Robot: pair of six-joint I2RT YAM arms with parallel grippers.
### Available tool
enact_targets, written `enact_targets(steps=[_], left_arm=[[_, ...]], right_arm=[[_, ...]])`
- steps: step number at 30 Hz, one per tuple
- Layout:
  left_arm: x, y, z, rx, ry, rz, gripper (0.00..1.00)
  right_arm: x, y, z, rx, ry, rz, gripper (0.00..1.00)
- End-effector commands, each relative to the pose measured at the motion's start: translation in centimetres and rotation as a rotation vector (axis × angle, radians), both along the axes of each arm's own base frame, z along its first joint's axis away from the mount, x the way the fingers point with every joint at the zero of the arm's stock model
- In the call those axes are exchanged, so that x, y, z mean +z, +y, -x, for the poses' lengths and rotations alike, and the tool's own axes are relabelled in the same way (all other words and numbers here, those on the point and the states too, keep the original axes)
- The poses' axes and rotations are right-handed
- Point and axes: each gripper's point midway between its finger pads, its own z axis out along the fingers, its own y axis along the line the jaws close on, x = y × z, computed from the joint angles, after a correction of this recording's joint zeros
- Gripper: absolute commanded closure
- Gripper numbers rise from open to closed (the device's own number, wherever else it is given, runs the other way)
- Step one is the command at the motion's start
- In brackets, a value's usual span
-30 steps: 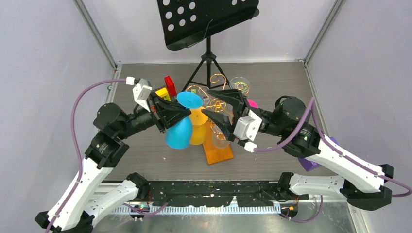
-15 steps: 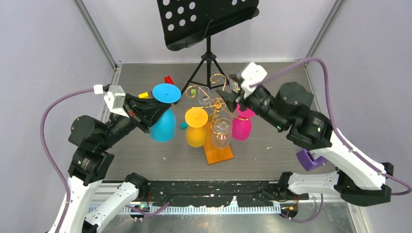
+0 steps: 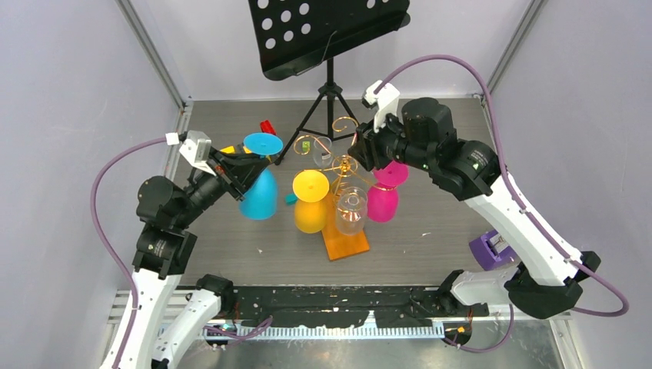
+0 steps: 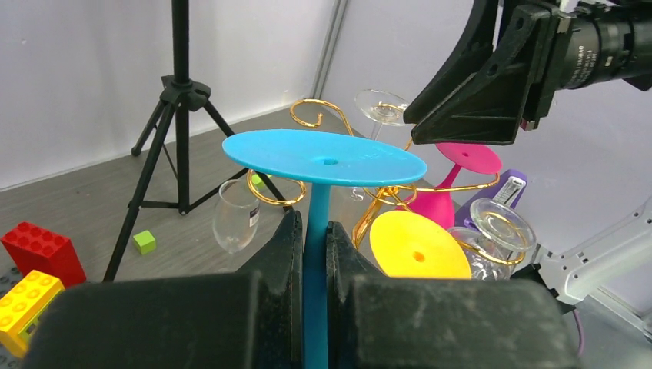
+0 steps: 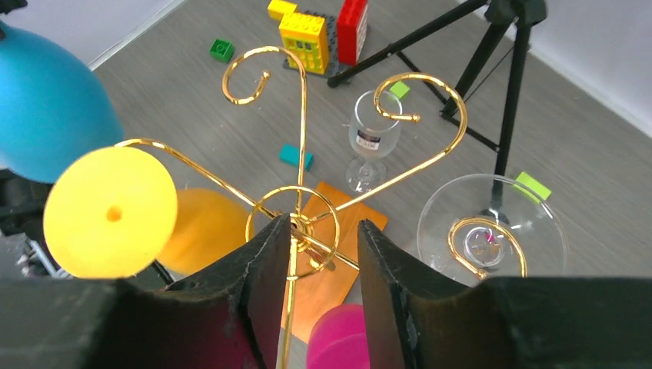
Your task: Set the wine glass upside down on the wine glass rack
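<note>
A blue wine glass (image 3: 259, 194) hangs upside down left of the rack, foot (image 4: 324, 156) uppermost. My left gripper (image 4: 314, 231) is shut on its stem. The wine glass rack (image 3: 344, 164) is gold wire on an orange base (image 3: 347, 243). A yellow glass (image 3: 311, 201), a clear glass (image 3: 350, 209) and a magenta glass (image 3: 383, 197) hang upside down from it. My right gripper (image 5: 319, 238) hovers over the rack's top, open. The rack's gold hub (image 5: 298, 227) lies between its fingers, close to the left one. Curled loop arms (image 5: 254, 65) toward the back hold nothing.
A black music stand (image 3: 330, 34) on a tripod stands behind the rack. A small clear glass (image 5: 371, 138) stands upright on the table near it. Lego bricks (image 5: 323, 34) lie at the back left, a purple object (image 3: 492, 250) at the near right. Walls close in both sides.
The left arm drew the blue glass leftward, away from the rack. The right gripper came down to just above the rack's top, and its jaws narrowed.
</note>
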Motion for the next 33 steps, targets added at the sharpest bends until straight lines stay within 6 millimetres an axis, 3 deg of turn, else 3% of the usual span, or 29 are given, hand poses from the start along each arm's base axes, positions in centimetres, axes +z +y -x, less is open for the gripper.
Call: enact_targets(steps=[1, 8, 19, 23, 24, 25, 26, 33], left_arm=[[2.6, -0.1, 0.4, -0.017, -0.137, 0.055, 1.00], [1.9, 0.3, 0.1, 0.010, -0.193, 0.085, 1.00], [0.8, 0.5, -0.4, 0.033, -0.215, 0.085, 1.00], [0.2, 0.2, -0.7, 0.021, -0.202, 0.059, 1.00], [0.1, 0.2, -0.8, 0.019, -0.200, 0.056, 1.00], [0.1, 0.2, -0.9, 0.020, -0.199, 0.054, 1.00], [0.0, 0.2, -0.9, 0.021, -0.201, 0.052, 1.00], [-0.2, 0.1, -1.1, 0.021, -0.207, 0.038, 1.00]], right_arm=[[2.1, 0.3, 1.4, 0.193, -0.057, -0.079, 0.55], [1.8, 0.4, 2.8, 0.488, -0.231, -0.004, 0.49], [0.4, 0.5, 1.3, 0.730, -0.390, 0.154, 0.35], [0.1, 1.1, 0.4, 0.791, -0.394, 0.178, 0.35], [-0.7, 1.3, 0.1, 0.812, -0.363, 0.181, 0.36], [-0.1, 1.4, 0.1, 0.821, -0.382, 0.185, 0.36], [-1.0, 1.5, 0.0, 0.837, -0.338, 0.188, 0.37], [-1.9, 1.7, -0.3, 0.867, -0.287, 0.196, 0.45]])
